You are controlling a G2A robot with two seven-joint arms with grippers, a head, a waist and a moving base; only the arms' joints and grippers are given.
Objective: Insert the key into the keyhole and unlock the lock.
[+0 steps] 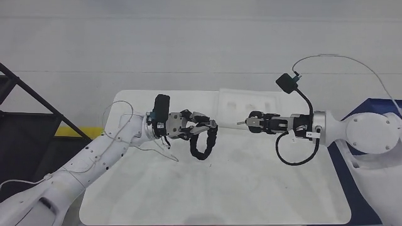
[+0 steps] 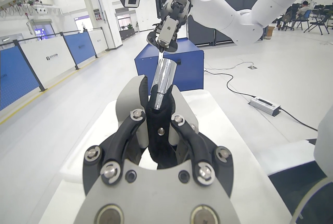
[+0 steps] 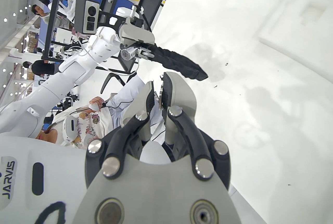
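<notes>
My left gripper (image 1: pixel 202 127) (image 2: pixel 159 94) is shut on the lock (image 2: pixel 163 79), a chrome cylinder with a black-sleeved loop (image 1: pixel 204 145) hanging below it. The cylinder's end points at my right gripper (image 1: pixel 252 122) (image 2: pixel 163 44), which is held level above the middle of the table. That gripper (image 3: pixel 156 87) is shut on the key (image 1: pixel 240 123) (image 3: pixel 157 97), a thin blade seen edge-on between the pads. The key tip (image 2: pixel 161 51) sits a short gap from the cylinder's end. In the right wrist view the round keyhole face (image 3: pixel 125 54) looks back at the key.
A white foam tray (image 1: pixel 245 103) (image 3: pixel 299 16) with cut-out pockets lies at the table's (image 1: pixel 220 194) far side, behind both grippers. A black metal frame (image 1: pixel 25 100) stands off the table's left side and a blue cabinet (image 2: pixel 187 66) off its right.
</notes>
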